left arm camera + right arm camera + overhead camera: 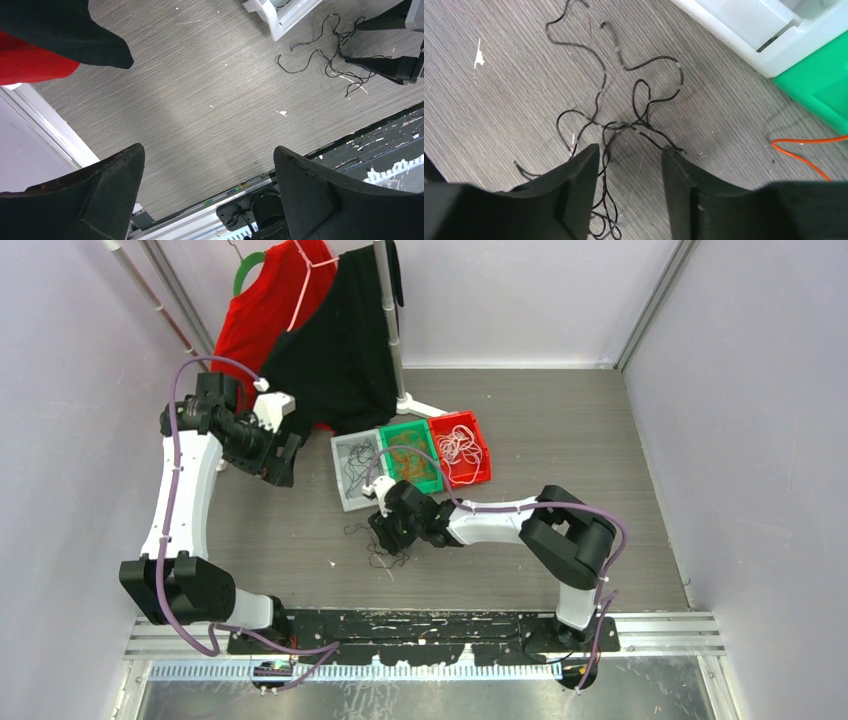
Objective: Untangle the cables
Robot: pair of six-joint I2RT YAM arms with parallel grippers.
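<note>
Several thin black cables [624, 120] lie in a loose snarl on the grey bench [499, 100], at the middle of the overhead view, just below a row of trays. The right hand [629, 152] hangs low over the snarl, fingers spread partway, with strands running between them and pinching nothing. One orange cable [799, 147] trails at the right edge of the right wrist view, near the green tray [824, 90]. Overhead, the grey tray [352, 502] holds black strands, the green tray holds orange ones, and the red tray [486, 458] holds white cables [458, 445]. The left hand [209, 150], at the upper left overhead, is spread wide above the bench.
</note>
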